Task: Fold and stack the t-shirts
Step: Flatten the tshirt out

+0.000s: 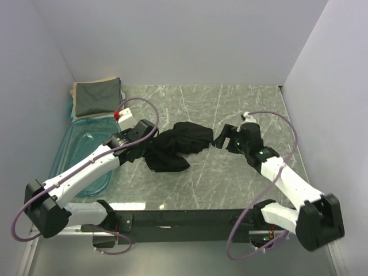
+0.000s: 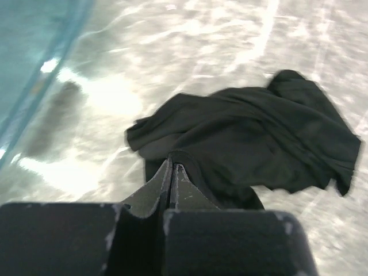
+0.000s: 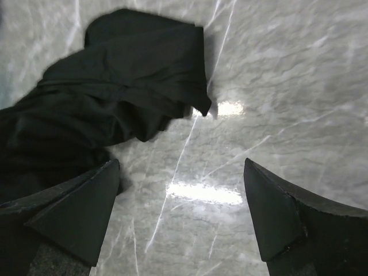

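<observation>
The left wrist view shows the left jaws pinched together on the crumpled black t-shirt (image 2: 247,138), heaped mid-way across the worktop (image 1: 218,187); the right jaws stand wide apart beside it.

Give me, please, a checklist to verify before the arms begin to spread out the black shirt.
1. The left gripper is shut on the black t-shirt: ok.
2. The right gripper is open: ok.
3. The right gripper holds cloth: not ok; bare table shows between its fingers, at the shirt's edge.
4. The shirt lies flat: not ok, crumpled.
5. Which part of the shirt the left gripper pinches: cannot tell.
6. The folded stack is apart from the shirt: ok.
</observation>
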